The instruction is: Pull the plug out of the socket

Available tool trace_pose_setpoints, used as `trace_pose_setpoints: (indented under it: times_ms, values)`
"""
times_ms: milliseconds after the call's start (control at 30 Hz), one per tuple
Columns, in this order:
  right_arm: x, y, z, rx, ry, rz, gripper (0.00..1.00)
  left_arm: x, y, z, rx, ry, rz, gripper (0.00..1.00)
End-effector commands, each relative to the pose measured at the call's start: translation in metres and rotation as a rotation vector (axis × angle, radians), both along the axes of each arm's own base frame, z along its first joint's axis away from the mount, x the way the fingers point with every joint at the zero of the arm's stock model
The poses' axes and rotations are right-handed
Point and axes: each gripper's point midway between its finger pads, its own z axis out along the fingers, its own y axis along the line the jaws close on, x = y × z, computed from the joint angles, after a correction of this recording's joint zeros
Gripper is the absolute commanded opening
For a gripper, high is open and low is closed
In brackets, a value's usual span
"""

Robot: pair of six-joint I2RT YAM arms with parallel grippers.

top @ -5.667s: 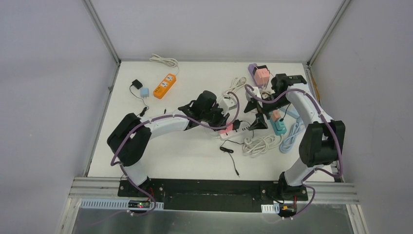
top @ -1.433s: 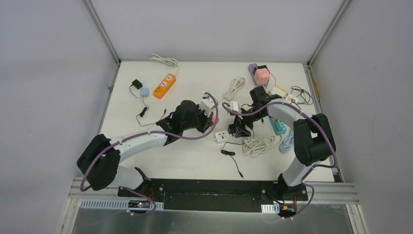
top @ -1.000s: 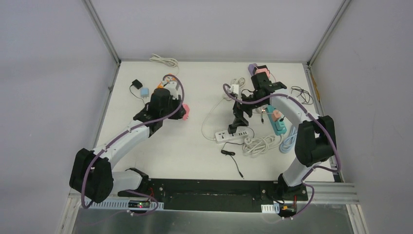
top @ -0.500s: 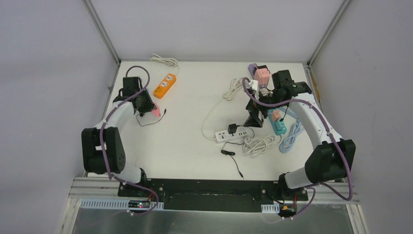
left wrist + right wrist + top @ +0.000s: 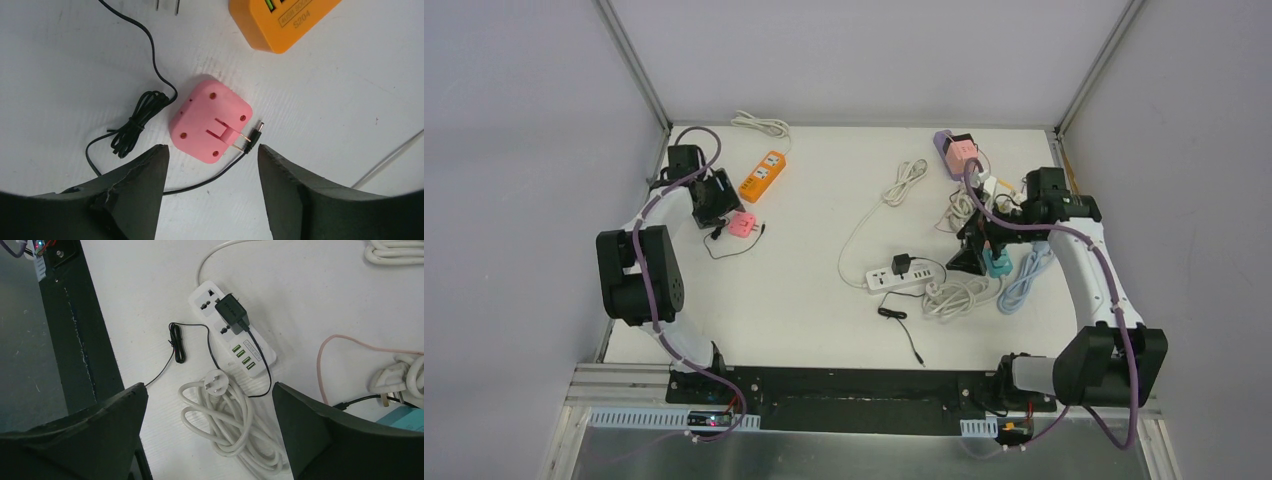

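The pink plug (image 5: 744, 224) lies loose on the table at the far left, prongs showing, beside a thin black cable. In the left wrist view the pink plug (image 5: 210, 121) sits just beyond my left gripper (image 5: 210, 152), whose jaws stand open and touch nothing. The left gripper (image 5: 709, 200) hangs above it. The white socket strip (image 5: 906, 278) rests mid-table with a black adapter (image 5: 902, 264) plugged in. My right gripper (image 5: 209, 390) is open and empty, high above the socket strip (image 5: 232, 327) and black adapter (image 5: 232, 312). From above, the right gripper (image 5: 979, 250) is right of the strip.
An orange power strip (image 5: 762, 176) lies behind the pink plug. A coiled white cable (image 5: 959, 295) and light blue cable (image 5: 1024, 280) lie by the strip. A teal strip (image 5: 999, 262), a pink cube (image 5: 962, 153) and a loose black lead (image 5: 899, 325) are nearby.
My left gripper has opened and let go of the pink plug, which now lies on the table at the far left. The right arm has swung out to the right.
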Motion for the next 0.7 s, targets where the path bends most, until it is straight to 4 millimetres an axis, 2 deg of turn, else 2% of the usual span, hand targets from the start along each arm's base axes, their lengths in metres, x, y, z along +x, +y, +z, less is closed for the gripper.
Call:
trace_pose_setpoints:
  times_ms: [0, 133, 300, 367, 400, 433, 467, 567, 667]
  values:
    - [-0.003, -0.002, 0.018, 0.076, -0.029, -0.039, 1.00, 0.006, 0.018, 0.032, 0.078, -0.066, 0.014, 0.68]
    - [-0.003, -0.007, 0.025, 0.103, -0.034, -0.079, 1.00, -0.002, 0.016, 0.061, 0.096, -0.117, -0.016, 0.69]
    - [-0.005, -0.009, 0.029, 0.145, 0.003, -0.115, 1.00, -0.024, 0.014, 0.107, 0.139, -0.229, -0.034, 0.72]
    - [-0.007, -0.008, 0.028, 0.156, 0.006, -0.106, 1.00, -0.033, 0.011, 0.122, 0.144, -0.275, -0.041, 0.81]
    - [-0.007, -0.008, 0.028, 0.157, 0.008, -0.103, 1.00, -0.038, 0.009, 0.126, 0.136, -0.290, -0.036, 0.93]
    - [-0.007, -0.009, 0.027, 0.155, 0.011, -0.105, 1.00, -0.043, 0.008, 0.129, 0.116, -0.296, -0.014, 0.98]
    - [-0.006, -0.009, 0.026, 0.154, 0.012, -0.106, 1.00, -0.048, 0.007, 0.131, 0.100, -0.302, -0.004, 0.99]
    - [-0.005, -0.010, 0.024, 0.148, 0.016, -0.110, 1.00, -0.060, -0.012, 0.137, -0.001, -0.327, -0.050, 0.99]
    - [-0.004, -0.011, 0.020, 0.146, 0.023, -0.116, 1.00, -0.067, -0.047, 0.149, -0.190, -0.337, -0.159, 0.97]
